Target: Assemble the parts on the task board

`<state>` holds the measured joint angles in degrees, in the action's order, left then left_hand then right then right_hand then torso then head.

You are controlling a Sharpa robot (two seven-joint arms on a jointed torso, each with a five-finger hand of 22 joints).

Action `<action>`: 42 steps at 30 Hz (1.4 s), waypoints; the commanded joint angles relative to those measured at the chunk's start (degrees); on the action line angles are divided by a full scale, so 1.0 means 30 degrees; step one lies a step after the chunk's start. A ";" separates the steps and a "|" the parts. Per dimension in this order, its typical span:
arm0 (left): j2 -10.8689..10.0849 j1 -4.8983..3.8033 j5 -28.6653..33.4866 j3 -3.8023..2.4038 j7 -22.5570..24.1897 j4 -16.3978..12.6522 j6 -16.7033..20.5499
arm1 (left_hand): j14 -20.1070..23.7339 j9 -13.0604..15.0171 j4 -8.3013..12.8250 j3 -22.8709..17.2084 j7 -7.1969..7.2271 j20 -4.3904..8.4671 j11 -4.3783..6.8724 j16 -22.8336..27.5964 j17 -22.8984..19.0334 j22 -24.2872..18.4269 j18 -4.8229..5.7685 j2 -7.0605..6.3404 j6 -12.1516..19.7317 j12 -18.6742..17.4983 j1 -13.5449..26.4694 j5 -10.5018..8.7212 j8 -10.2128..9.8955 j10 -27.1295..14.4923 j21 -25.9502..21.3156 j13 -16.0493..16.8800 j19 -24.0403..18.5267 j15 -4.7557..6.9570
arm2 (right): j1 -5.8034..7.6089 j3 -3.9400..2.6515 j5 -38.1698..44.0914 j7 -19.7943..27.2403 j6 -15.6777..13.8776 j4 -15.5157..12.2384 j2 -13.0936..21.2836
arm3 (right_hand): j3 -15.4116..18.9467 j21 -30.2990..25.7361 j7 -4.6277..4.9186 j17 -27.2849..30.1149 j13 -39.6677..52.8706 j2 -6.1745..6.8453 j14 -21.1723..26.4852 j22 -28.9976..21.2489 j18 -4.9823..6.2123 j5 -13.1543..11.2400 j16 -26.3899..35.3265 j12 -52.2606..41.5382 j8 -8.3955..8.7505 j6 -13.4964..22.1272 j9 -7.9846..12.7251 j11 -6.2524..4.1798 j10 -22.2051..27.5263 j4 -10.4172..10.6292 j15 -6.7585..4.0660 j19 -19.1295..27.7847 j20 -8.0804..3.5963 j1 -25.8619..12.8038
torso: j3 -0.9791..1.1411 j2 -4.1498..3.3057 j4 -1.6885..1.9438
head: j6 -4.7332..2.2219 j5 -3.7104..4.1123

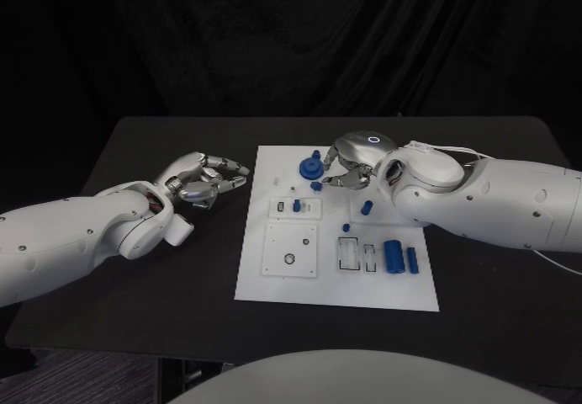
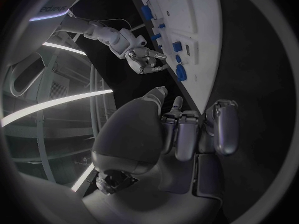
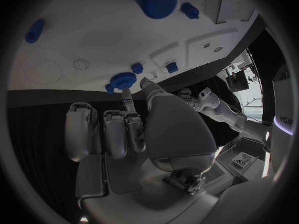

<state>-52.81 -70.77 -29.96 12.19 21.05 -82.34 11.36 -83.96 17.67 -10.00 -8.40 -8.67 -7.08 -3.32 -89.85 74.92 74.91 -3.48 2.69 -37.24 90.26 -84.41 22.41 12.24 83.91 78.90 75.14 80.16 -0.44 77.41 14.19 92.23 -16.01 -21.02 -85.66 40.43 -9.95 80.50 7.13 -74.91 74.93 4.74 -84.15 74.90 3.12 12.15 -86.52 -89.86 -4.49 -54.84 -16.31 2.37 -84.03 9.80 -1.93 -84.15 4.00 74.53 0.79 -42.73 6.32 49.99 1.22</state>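
Left of centre, the left hand point(image 1: 203, 179) hovers over bare table point(image 1: 145, 286) just beside the task board point(image 1: 337, 290), fingers curled in and holding nothing. At upper centre of the board, the right hand point(image 1: 349, 162) reaches for a small blue piece beside a blue gear point(image 1: 312, 168). Two blue cylinders point(image 1: 393, 256) lie at the board's lower right. Judged step: reaching to grasp the small blue piece, which calls for lining the fingers up squarely before closing them.

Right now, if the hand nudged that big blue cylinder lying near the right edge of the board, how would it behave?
The cylinder lies on its side on the flat board, so it would probably roll sideways if nudged. It looks smooth and rigid, so fingers may slip on it. It seems small and likely light.
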 commanded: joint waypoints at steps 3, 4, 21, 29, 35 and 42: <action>-0.0056 0.0005 0.1551 -0.0014 -0.0221 -0.0033 -0.0785 | -0.2013 0.0899 0.0102 -0.0033 -0.0031 -0.0030 -0.0102 -0.0049 0.5028 0.3641 0.0110 0.0072 0.1463 -0.0086 -0.0378 0.0083 0.1839 0.2029 -0.0081 0.4955 -0.0159 -0.0170 | -0.0098 -0.0014 0.0355 -0.0637 0.0399 0.0115 -0.0135 | 0.0137 0.0089 0.0005 -0.3576 0.5023 0.0004 -0.1640 0.4090 -0.0321 -0.0158 0.0081 -0.0048 -0.0033 0.0146 -0.0048 0.0032 -0.1990 0.0014 0.0064 -0.0894 0.0097 -0.0155 | -0.0138 -0.0077 0.0070 | 0.0004 0.0108; -0.0063 0.0007 0.1592 -0.0014 -0.0236 -0.0033 -0.0830 | -0.2013 0.1059 0.0133 -0.0074 -0.0022 -0.0039 -0.0102 -0.0049 0.5028 0.3641 0.0112 0.0056 0.1819 -0.0086 -0.0455 0.0079 0.2212 0.2029 -0.0074 0.4955 -0.0159 -0.0162 | -0.0109 -0.0014 0.0356 -0.0650 0.0422 0.0137 -0.0153 | 0.0137 0.0089 0.0005 -0.3576 0.5023 0.0004 -0.1640 0.4090 -0.0321 -0.0158 0.0081 -0.0048 -0.0033 0.0146 -0.0048 0.0032 -0.1990 0.0014 0.0064 -0.0894 0.0097 -0.0155 | -0.0149 -0.0093 0.0064 | 0.0004 0.0104; -0.0110 0.0019 0.1771 -0.0014 -0.0325 -0.0027 -0.1395 | -0.2013 0.1597 -0.0448 -0.0013 0.0013 -0.0069 -0.0100 -0.0049 0.5028 0.3608 0.0088 0.0009 0.2847 -0.0086 -0.0114 -0.1086 0.4114 0.2029 -0.0148 0.4955 -0.0254 -0.0179 | -0.0352 -0.0013 0.0359 -0.0703 0.0978 0.0630 -0.0605 | 0.0311 -0.0054 0.0003 -0.3386 0.5023 -0.0080 -0.1596 0.4039 -0.0284 -0.0364 0.0229 -0.0048 -0.0060 0.0245 -0.0276 0.0036 -0.1990 0.0074 0.0069 -0.0828 0.0101 -0.0438 | -0.0178 -0.0051 0.0078 | 0.0004 0.0136; -0.0139 0.0045 0.1774 -0.0012 -0.0497 -0.0004 -0.1588 | -0.2013 0.1649 -0.0479 -0.0052 0.0026 -0.0067 -0.0088 -0.0049 0.5028 0.3591 0.0075 0.0032 0.2701 -0.0086 -0.0208 -0.0970 0.4457 0.2029 -0.0196 0.4955 -0.0298 -0.0172 | -0.0469 -0.0013 0.0359 -0.0595 0.1103 0.0845 -0.0796 | 0.0551 -0.0235 -0.0029 -0.3289 0.5023 -0.0141 -0.1572 0.3977 -0.0239 -0.0718 0.0294 -0.0048 -0.0131 0.0274 -0.0567 0.0013 -0.1990 0.0173 0.0051 -0.0741 0.0095 -0.0810 | -0.0194 -0.0041 0.0069 | 0.0004 0.0072; -0.0161 0.0057 0.1774 -0.0011 -0.0625 0.0017 -0.1677 | -0.2013 0.1654 -0.0496 -0.0049 0.0026 -0.0067 -0.0088 -0.0049 0.5028 0.3571 0.0060 0.0030 0.2674 -0.0086 -0.0206 -0.0956 0.4506 0.2029 -0.0250 0.4955 -0.0348 -0.0172 | -0.0539 -0.0013 0.0359 -0.0563 0.1291 0.0985 -0.0950 | 0.0590 -0.0334 -0.0022 -0.3252 0.5003 -0.0160 -0.1563 0.3946 -0.0216 -0.0770 0.0322 -0.0034 -0.0103 0.0357 -0.0614 0.0015 -0.1973 0.0176 0.0052 -0.0700 0.0095 -0.0859 | -0.0184 -0.0037 0.0057 | 0.0004 0.0142; -0.0195 0.0070 0.1775 -0.0010 -0.0847 0.0024 -0.1859 | -0.2013 0.1661 -0.0513 -0.0083 0.0047 -0.0064 -0.0073 -0.0049 0.5028 0.3551 0.0045 0.0014 0.2522 -0.0086 -0.0282 -0.0793 0.4742 0.2029 -0.0312 0.4955 -0.0406 -0.0166 | -0.0707 -0.0013 0.0359 -0.0541 0.1289 0.1205 -0.1153 | 0.0606 -0.0414 -0.0015 -0.3149 0.4952 -0.0230 -0.1539 0.3919 -0.0198 -0.0572 0.0400 0.0001 -0.0082 0.0449 -0.0708 0.0022 -0.1930 0.0120 0.0055 -0.0660 0.0099 -0.0858 | -0.0200 -0.0031 0.0052 | 0.0004 0.0122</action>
<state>-53.42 -70.67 -25.29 12.19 18.72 -82.19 6.94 -84.16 22.58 -11.24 -8.48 -8.48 -7.31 -3.62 -89.85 74.92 74.90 -3.50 2.75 -29.19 90.06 -85.16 19.75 26.08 83.63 78.23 75.05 79.44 -0.63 75.50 14.18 92.84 -17.10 -17.75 -82.19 37.05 -8.37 79.42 7.12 -74.91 74.93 4.14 -84.15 74.90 3.12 10.10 -85.65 -89.85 -4.71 -54.01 -18.38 2.36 -84.03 10.11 -1.93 -84.15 4.00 72.28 0.21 -42.82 6.50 49.99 1.64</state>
